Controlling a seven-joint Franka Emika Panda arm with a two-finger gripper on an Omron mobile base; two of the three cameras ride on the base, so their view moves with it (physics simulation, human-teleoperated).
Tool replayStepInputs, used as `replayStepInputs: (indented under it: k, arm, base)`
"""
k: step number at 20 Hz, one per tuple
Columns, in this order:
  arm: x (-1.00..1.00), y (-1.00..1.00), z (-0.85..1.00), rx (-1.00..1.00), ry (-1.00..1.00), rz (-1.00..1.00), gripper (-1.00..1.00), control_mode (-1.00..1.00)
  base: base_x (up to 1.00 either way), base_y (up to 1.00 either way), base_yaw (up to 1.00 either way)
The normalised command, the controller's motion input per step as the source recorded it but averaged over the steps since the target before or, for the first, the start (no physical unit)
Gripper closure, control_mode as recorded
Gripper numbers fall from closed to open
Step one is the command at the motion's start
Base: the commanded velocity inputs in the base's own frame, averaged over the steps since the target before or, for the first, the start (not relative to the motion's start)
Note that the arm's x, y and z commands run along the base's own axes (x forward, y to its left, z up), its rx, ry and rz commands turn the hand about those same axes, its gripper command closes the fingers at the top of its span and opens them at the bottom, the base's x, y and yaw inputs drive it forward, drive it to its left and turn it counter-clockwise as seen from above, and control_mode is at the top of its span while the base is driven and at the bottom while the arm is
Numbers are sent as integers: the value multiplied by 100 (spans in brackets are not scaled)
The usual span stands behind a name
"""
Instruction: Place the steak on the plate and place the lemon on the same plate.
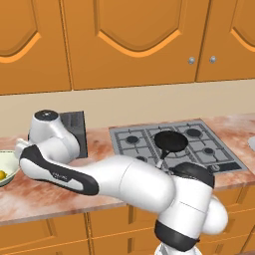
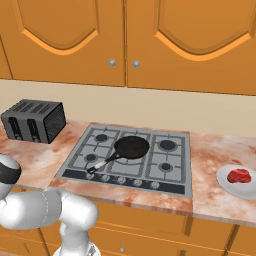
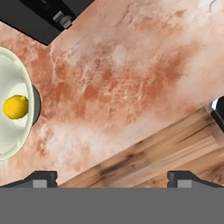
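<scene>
Yellow and rounded, the lemon (image 3: 15, 107) sits inside the pale bowl (image 3: 13, 70) on the marbled counter (image 3: 122, 74), near the toaster (image 3: 39, 17). My pincer (image 3: 111, 177) hangs above the counter's front edge, well to one side of the bowl, with its jaws spread fully wide and nothing between them.

The steak (image 2: 240, 176) already lies on the plate (image 2: 225, 182) at the far side of the cooktop (image 2: 165, 165), well apart from the bowl. I judge the lemon to be the remaining item.

Handling assessment:
- The lemon is probably light and firm, with a smooth curved skin that can slip or roll under uneven pressure.
- The best hold is likely across its widest middle, one fingertip on each side, from directly above.
- The bowl's sloping wall limits clearance; I should keep the jaws clear of the rim on descent.
- Moderate squeeze should suffice; excess force may eject the fruit sideways.
</scene>
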Motion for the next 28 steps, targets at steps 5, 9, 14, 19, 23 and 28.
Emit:
replayStepInputs:
  k: [5, 9, 14, 19, 23, 28]
  arm:
    - [14, 22, -23, 3, 0, 0, -100, -100]
    - [25, 17, -22, 0, 4, 1, -100, -100]
    - [25, 7, -12, 0, 3, 5, -100, -100]
    - [29, 17, -13, 0, 2, 5, -100, -100]
    - [25, 27, -24, 0, 1, 1, -100, -100]
    - [27, 32, -19, 0, 0, 0, -100, -100]
  base:
    - [0, 0, 0]
    - [0, 0, 0]
    - [0, 0, 0]
    - [0, 0, 0]
    - [0, 0, 0]
    - [0, 0, 0]
